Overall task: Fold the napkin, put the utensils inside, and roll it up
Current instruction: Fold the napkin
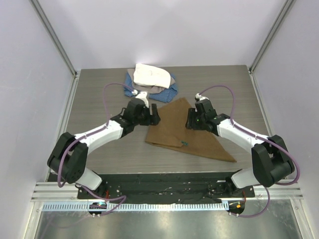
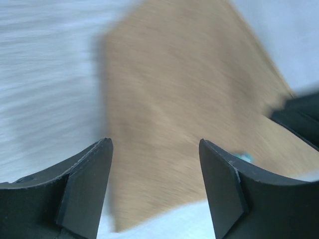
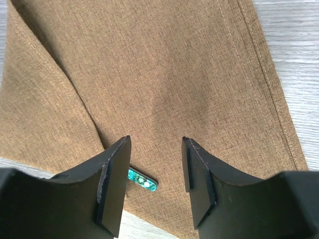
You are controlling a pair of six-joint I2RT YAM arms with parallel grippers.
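Both jaws spread wide over tan napkin.

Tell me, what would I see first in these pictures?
A big tan-brown cloth napkin, folded into a triangle, lies in the middle of the grey table. The black left gripper and black right gripper hover over it from either side, both open, and a tiny shiny green handle tip peeks out of the fold. At the far edge, a crumpled white cloth sits on a blue cloth.
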